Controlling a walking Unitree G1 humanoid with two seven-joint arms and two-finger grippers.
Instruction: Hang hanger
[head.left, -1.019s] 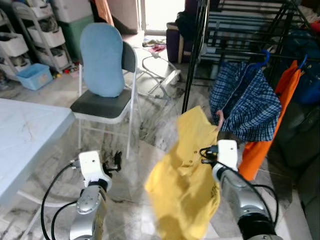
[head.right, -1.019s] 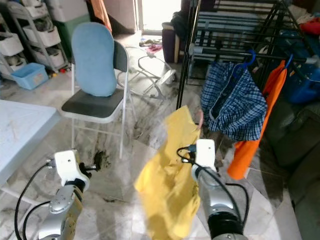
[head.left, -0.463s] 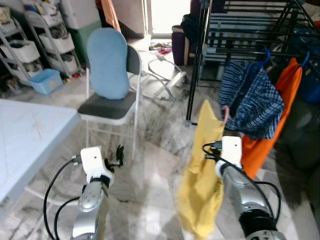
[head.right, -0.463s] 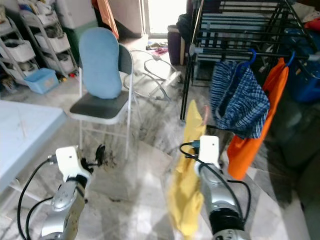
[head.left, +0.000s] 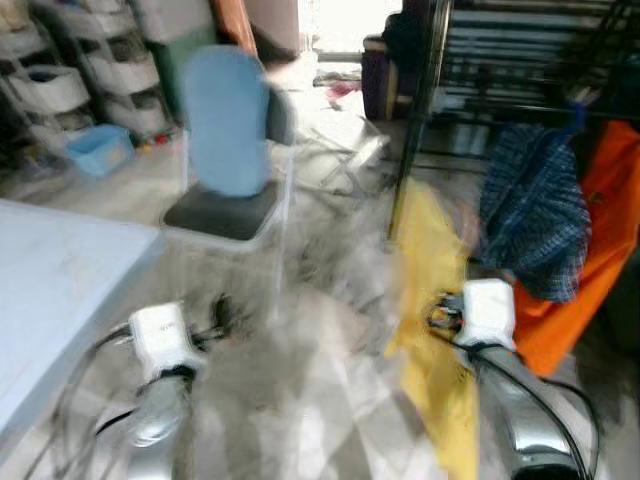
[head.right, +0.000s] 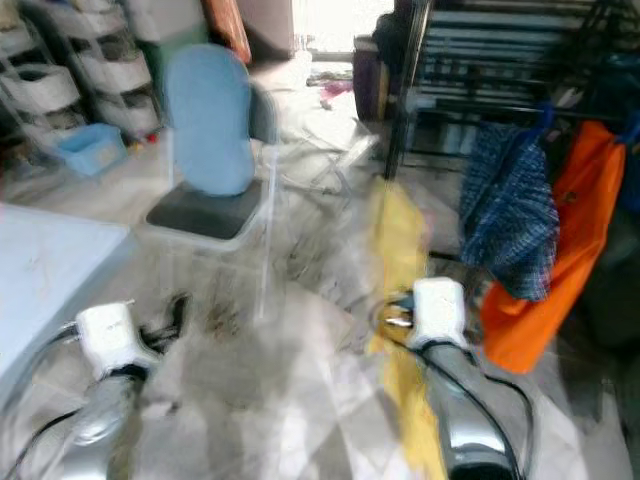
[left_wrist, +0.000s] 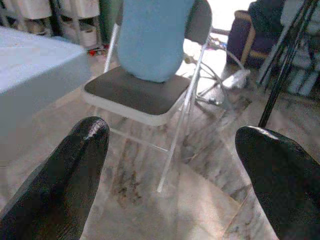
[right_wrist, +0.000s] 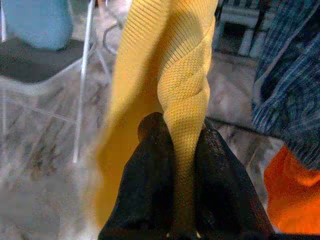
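The head views are smeared with motion blur, so fine detail is lost. The right gripper (right_wrist: 181, 165) is seen in the right wrist view pinched tight on a twisted fold of the yellow garment (right_wrist: 165, 65), the cloth squeezed between the two black fingers (right_wrist: 222, 185) with no gap left. In the left eye view that garment (head.left: 432, 290) hangs right of centre, trailing toward the lower edge of the frame. A hanger inside it cannot be made out.

The drying rack (head.left: 520, 70) fills the upper right of the frame, and a blue plaid shirt (head.left: 533, 220) and an orange garment (head.left: 600, 240) are already hung from its rail, just beside the yellow cloth. The left gripper (left_wrist: 170, 165) is held wide open and empty, its fingertips (left_wrist: 80, 150) framing a folding chair with a blue cushion (left_wrist: 152, 35) on the marble floor (left_wrist: 200, 195); a pale table (head.left: 60, 300) sits at the left edge.

The step in hand is judged to be the carry to the rack. It would be done best if the pinch is kept firm, the garment is lifted clear of the floor, and a free stretch of rail to the left of the plaid shirt is aimed for, so the hung clothes are not snagged. The hook should be located before release is attempted.
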